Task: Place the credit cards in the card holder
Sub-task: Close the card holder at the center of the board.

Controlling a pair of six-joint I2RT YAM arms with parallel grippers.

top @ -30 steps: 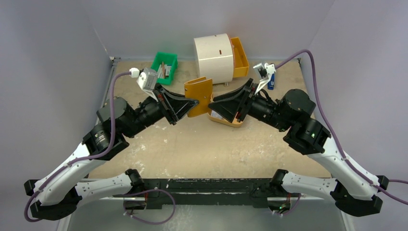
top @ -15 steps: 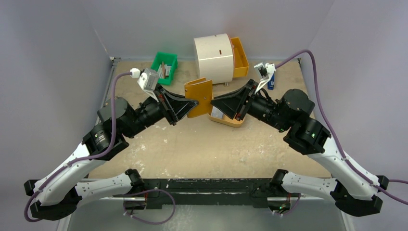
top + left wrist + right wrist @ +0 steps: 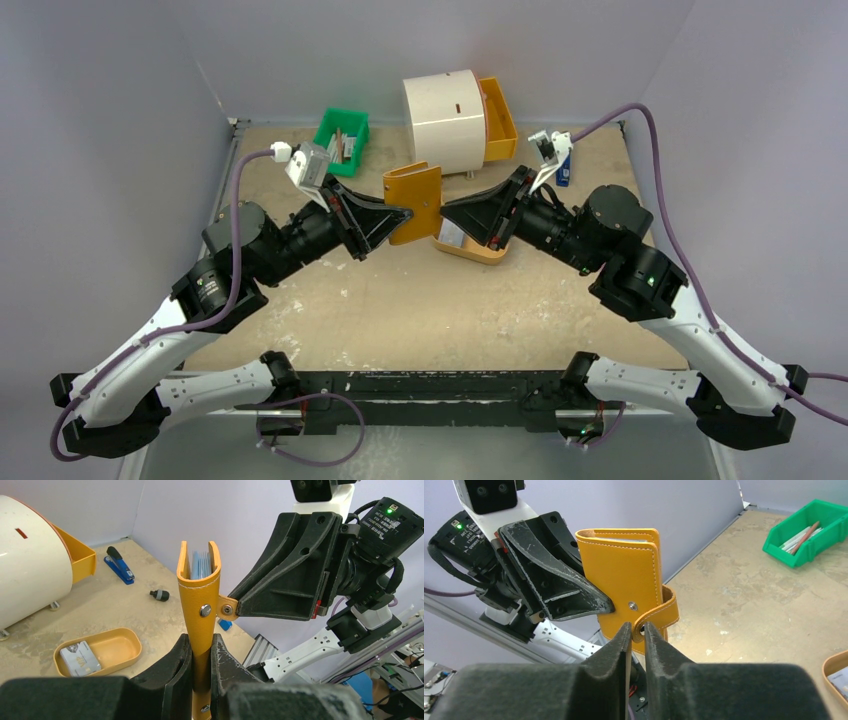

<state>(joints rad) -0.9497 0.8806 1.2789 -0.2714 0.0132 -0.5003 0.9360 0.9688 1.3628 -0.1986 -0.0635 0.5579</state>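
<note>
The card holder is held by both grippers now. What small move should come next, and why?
Probably the right gripper should pull the strap gently away from the stud, so the fold can open. The left gripper clamps the card holder upright, the right gripper pinches the unsnapped strap, and one credit card lies in the oval tray, not yet inside.

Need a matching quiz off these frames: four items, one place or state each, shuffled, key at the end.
Items:
1. card holder
2. strap
3. oval tray
4. stapler

Places or states:
a. blue, lying on the table
b. upright in the left gripper
c. on the table, a card inside
d. pinched by the right gripper

Pairs: 1-b, 2-d, 3-c, 4-a
</note>
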